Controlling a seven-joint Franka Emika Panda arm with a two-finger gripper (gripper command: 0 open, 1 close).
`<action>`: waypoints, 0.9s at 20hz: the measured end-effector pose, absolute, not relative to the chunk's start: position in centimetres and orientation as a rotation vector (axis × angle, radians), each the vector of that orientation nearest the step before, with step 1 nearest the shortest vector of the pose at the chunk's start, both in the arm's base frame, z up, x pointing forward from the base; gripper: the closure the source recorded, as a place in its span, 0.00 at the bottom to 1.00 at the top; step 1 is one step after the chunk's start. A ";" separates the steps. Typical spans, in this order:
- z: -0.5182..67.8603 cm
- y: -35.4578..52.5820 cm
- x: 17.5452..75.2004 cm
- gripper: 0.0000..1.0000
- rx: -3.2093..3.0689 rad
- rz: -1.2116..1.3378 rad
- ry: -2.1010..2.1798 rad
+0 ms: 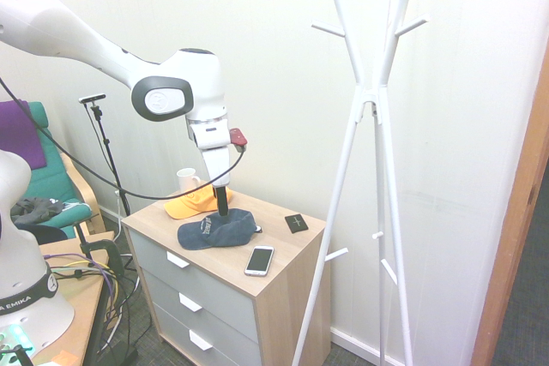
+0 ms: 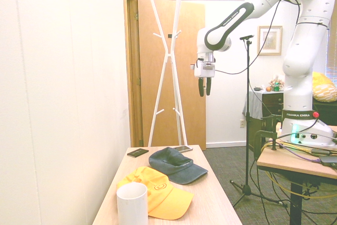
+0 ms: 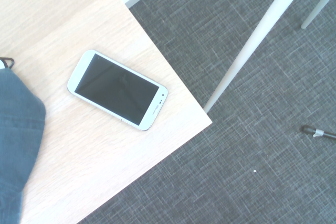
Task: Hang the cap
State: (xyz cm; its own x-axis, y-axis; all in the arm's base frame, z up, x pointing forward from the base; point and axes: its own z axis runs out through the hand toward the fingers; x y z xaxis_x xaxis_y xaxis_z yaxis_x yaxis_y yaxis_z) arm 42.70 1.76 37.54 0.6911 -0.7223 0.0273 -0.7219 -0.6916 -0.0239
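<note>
Dark navy-blue soft fabric baseball cap (image 2: 176, 165) lying flat and untouched on light wooden drawer chest (image 2: 210, 204), orange-yellow cap (image 2: 158, 193) at its 7 o'clock, white smartphone (image 3: 117, 89) near the corner. Black two-finger gripper (image 2: 205, 86) of white arm hanging high above, pointing down, fingers apart and empty, likely poised to descend. Tall white coat stand (image 1: 371, 92) beside chest, pegs bare, probable hanging spot.

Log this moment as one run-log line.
pincer: open, empty, above dresser | navy cap: lying on dresser, unhung | coat rack: bare
</note>
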 end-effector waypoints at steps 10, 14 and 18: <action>32.3 13.3 43.0 0.00 -2.949 -0.076 1.026; 27.2 18.6 44.0 0.00 -2.995 -0.097 0.937; 21.7 21.6 46.3 0.00 -2.983 -0.178 0.879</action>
State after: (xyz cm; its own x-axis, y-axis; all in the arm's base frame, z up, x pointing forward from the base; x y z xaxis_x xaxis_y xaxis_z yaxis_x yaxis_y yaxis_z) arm 46.31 21.56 21.69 0.8344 -0.5418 0.1015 -0.5387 -0.8405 -0.0583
